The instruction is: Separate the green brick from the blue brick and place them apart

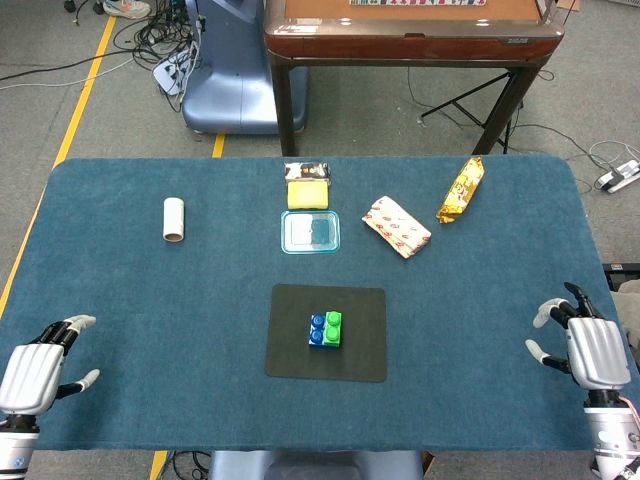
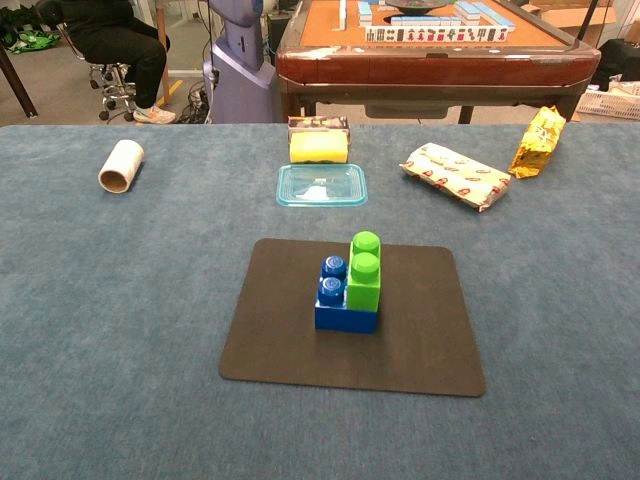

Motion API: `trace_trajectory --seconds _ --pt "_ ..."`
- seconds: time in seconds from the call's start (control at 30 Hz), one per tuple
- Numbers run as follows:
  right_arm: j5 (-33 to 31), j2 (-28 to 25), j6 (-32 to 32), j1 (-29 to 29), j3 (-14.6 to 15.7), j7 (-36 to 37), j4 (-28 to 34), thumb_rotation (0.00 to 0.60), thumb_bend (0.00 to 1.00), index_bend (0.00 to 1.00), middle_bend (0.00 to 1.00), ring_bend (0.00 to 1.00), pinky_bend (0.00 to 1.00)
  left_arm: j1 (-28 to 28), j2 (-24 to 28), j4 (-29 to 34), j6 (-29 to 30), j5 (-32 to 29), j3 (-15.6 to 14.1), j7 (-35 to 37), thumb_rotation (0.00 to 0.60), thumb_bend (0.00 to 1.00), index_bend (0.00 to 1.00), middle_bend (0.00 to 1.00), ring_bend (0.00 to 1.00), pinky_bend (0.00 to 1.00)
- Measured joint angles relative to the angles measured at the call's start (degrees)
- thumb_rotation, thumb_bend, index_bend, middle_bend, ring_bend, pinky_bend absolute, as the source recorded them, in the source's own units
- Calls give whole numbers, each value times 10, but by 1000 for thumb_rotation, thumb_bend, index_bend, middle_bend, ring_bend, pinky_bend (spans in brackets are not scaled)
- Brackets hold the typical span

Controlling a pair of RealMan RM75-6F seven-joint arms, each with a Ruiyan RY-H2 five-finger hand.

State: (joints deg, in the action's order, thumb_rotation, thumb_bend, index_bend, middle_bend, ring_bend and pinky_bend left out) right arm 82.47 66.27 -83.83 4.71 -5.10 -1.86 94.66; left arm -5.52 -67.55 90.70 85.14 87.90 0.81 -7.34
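Note:
A green brick (image 2: 364,273) is stacked on the right half of a blue brick (image 2: 338,300); the pair stands in the middle of a dark mat (image 2: 290,350). From the head view the green brick (image 1: 333,327) and the blue brick (image 1: 319,331) sit joined on the mat (image 1: 300,340). My left hand (image 1: 38,368) hangs open above the table's near left corner, far from the bricks. At the near right edge my right hand (image 1: 587,346) is open too, fingers spread, holding nothing. Neither hand shows in the chest view.
Behind the mat lie a clear lidded box (image 1: 310,232), a yellow block with a dark packet (image 1: 308,186), a white-red snack packet (image 1: 396,226) and a yellow snack bag (image 1: 461,189). A white roll (image 1: 174,219) lies at the left. A mahjong table (image 1: 410,30) stands beyond.

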Motion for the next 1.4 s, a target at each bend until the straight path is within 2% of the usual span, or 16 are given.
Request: trace_trajectory --seconds 0.07,0.17,0.3,0.37,0.43,0.5,0.6,0.67,0.8,0.97,1.23,1.4 --pt "1 2 -1 2 -2 1 -1 600 151 564 421 422 427 4 0 -1 5 0 -1 3 600 95 296 267 277 559" --pt "2 4 6 9 -5 6 -1 600 151 564 421 429 559 10 -2 -3 8 -5 -3 10 600 95 296 267 277 560" --pt "12 4 25 28 -9 6 9 600 151 563 444 515 697 12 -4 -8 5 -7 -6 9 600 96 296 267 277 562" --pt "23 6 31 42 -14 1 22 600 150 542 535 631 795 13 -6 -10 6 -4 -8 10 600 95 296 267 277 564" --pt "32 9 36 54 -18 -8 36 600 124 460 663 757 895 14 -9 -13 7 -1 -9 12 600 95 296 267 277 568" --pt "36 11 47 68 -23 -22 56 600 42 340 797 889 982 14 -13 -18 8 1 -10 13 600 95 296 267 277 572" --pt "32 16 69 88 -33 -42 92 600 0 241 909 989 1000 15 -17 -24 8 -1 -10 19 600 95 296 267 277 575" --pt "24 21 88 105 -41 -54 120 600 0 209 943 1000 1000 15 -20 -28 5 -2 -10 22 600 95 296 267 277 577" --pt "5 31 128 140 -53 -83 163 600 0 168 953 1000 1000 14 -25 -35 1 -4 -11 24 600 95 296 267 277 584" --pt "-17 65 162 176 -58 -125 189 600 0 145 953 1000 1000 10 -28 -38 -3 -2 -9 24 600 95 296 267 277 587" --pt "-58 110 203 213 -48 -193 195 600 0 124 964 1000 1000 11 -32 -45 -8 -5 -10 31 600 95 296 267 277 589" --pt "-106 132 221 232 -46 -224 189 600 0 124 997 1000 1000 13 -36 -54 -10 -6 -13 33 600 95 296 268 277 590"
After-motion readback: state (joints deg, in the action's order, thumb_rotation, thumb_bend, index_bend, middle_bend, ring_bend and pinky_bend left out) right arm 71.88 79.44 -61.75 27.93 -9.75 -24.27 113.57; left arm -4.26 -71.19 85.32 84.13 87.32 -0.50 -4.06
